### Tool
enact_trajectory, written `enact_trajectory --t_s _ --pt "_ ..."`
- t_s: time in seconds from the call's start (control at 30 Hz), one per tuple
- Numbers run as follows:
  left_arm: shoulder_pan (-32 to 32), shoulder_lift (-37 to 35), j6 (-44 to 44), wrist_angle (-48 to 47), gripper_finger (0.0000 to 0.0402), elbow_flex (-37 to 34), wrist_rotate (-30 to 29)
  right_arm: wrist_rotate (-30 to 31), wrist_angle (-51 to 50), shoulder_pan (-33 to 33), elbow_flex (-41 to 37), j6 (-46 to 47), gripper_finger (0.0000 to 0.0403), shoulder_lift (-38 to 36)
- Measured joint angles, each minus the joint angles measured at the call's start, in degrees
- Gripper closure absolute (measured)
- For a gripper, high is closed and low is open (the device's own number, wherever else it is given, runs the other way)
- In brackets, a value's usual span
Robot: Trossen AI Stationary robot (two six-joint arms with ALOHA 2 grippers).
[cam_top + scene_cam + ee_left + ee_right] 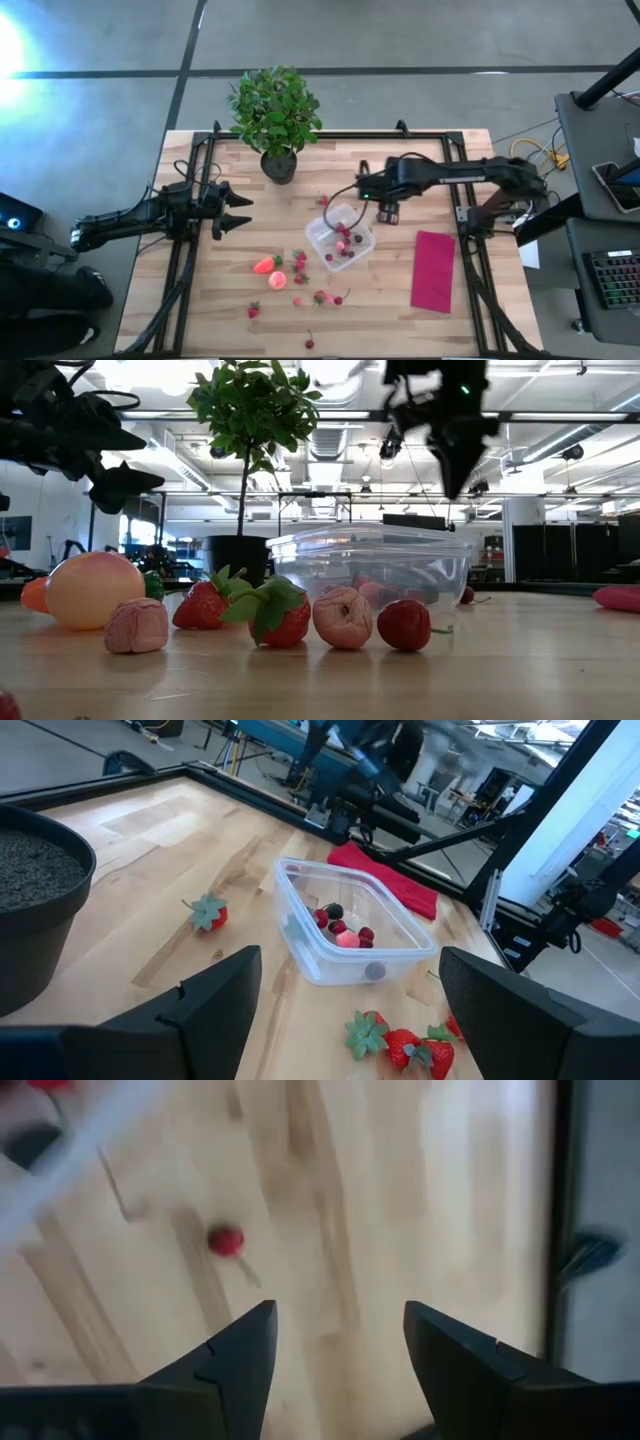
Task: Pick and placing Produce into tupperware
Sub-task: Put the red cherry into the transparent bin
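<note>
No writing could be read. The clear square plastic tupperware (341,238) was seen mid-table, red berries (340,927) inside, its contents blurred; both grippers, left (237,209) and right (338,1342), were held open, empty.

No readable text

Nothing legible is showing on the table, container, cloth, pot or arms; no labels, numbers or signs.

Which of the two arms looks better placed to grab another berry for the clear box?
Probably the right. The right gripper hangs open beside the box, with a loose berry below it. The left gripper waits near the table's left edge.
</note>
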Motion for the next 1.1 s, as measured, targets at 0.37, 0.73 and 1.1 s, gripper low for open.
enact_trajectory --t_s 0.37,0.73,1.1 --pt "0.0 0.0 0.0 0.01 0.0109 0.0 0.01 -3.26 22.27 2.52 -18.1 0.69 0.0195 -7.12" --pt "0.0 0.0 0.0 0.0 0.0109 0.0 0.01 -5.26 37.38 2.15 -28.85 -3.36 0.0195 -6.68" --pt "0.0 0.0 -0.01 0.0 0.0109 0.0 -0.01 -5.31 44.7 2.04 -34.15 -2.92 0.0195 -6.54"
